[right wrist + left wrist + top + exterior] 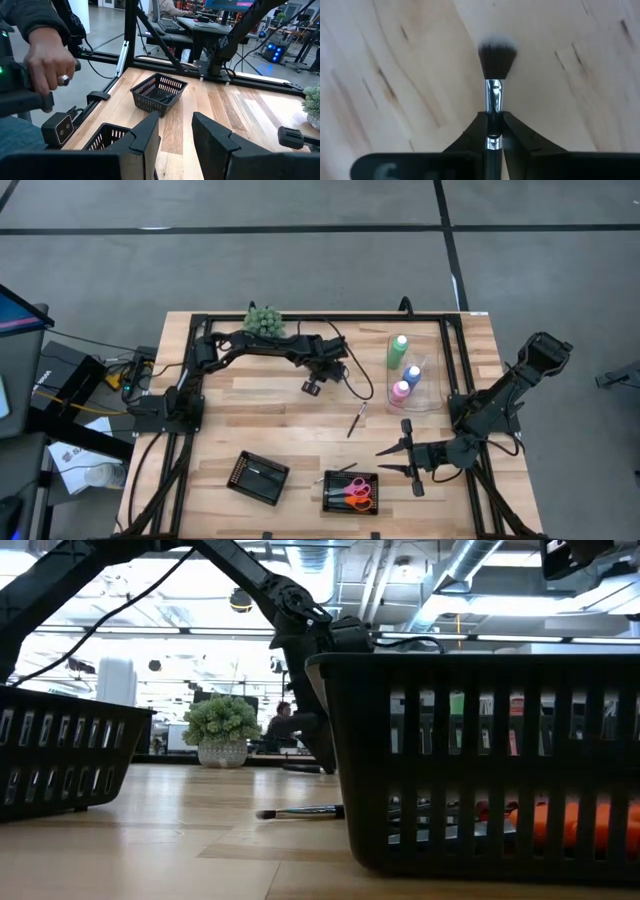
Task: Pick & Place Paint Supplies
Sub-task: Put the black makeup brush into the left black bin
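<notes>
My left gripper (311, 388) reaches over the middle of the table and is shut on a brush (495, 60) with dark, white-tipped bristles and a silver ferrule. A second thin brush (356, 420) lies flat on the wood, and it also shows in the low view (300, 811). The green, blue and pink bottles (404, 370) stand in a clear tray at the far right. Pink and orange scissors (358, 493) lie in the near black basket (333, 502). My right gripper (382, 461) hovers open at the near right, pointing left, with nothing between its fingers (150, 131). My left gripper pinches the brush between its two fingers (476, 132), on the dark handle just behind the silver ferrule (493, 141). The brush lies along the fingers with its bristle end pointing away from them, over the wood. Whether the bristles touch the table I cannot tell.
A second black basket (258, 477) sits near the table's near-left. A bushy green plant ball (264, 320) stands at the far edge. Black frame rails (330, 317) run around the table. A person's hand (47, 60) holds a grip beyond the table's edge.
</notes>
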Motion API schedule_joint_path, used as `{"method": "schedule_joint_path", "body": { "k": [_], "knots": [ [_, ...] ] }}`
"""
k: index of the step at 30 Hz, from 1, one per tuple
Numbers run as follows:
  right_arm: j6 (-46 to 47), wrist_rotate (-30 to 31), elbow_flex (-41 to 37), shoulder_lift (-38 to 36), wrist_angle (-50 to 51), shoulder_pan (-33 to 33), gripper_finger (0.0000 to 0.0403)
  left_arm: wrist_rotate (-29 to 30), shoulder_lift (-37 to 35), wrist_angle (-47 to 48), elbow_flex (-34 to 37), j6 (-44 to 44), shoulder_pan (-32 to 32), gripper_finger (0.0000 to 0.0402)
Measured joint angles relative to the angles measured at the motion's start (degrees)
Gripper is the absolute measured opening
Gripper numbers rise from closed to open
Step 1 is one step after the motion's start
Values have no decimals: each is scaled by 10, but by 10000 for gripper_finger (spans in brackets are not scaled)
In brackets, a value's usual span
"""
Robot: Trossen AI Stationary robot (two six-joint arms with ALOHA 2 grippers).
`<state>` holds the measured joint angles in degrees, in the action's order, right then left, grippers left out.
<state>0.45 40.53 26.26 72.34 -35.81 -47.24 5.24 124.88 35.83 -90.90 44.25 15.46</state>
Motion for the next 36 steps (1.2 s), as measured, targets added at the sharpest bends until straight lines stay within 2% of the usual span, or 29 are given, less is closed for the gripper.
{"method": "schedule_joint_path", "body": {
  "k": [4,9,11,15,18,20,23,26,32,36],
  "knots": [
    [2,0,0,0,0,0,109,10,-20,2,0,-25,-9,2],
    [7,-1,0,0,0,0,109,7,-60,24,0,-58,-22,5],
    [7,-2,0,0,1,0,109,-14,-84,25,5,-71,-27,5],
    [11,-2,0,0,2,-1,109,-86,-137,25,54,-72,-32,3],
    [11,-2,0,0,2,-1,109,-79,-169,28,110,-68,-32,1],
    [11,-2,0,0,2,-2,109,-50,-187,18,150,-62,-28,6],
    [11,-2,0,0,1,-2,109,-9,-197,-33,206,-58,-20,33],
    [10,-2,0,0,-1,-2,109,13,-190,-77,233,-52,-11,77],
    [8,-2,0,0,-4,1,109,10,-152,-112,208,-59,9,173],
    [6,-2,0,0,-4,1,109,4,-123,-108,189,-51,11,213]
  ]
}}
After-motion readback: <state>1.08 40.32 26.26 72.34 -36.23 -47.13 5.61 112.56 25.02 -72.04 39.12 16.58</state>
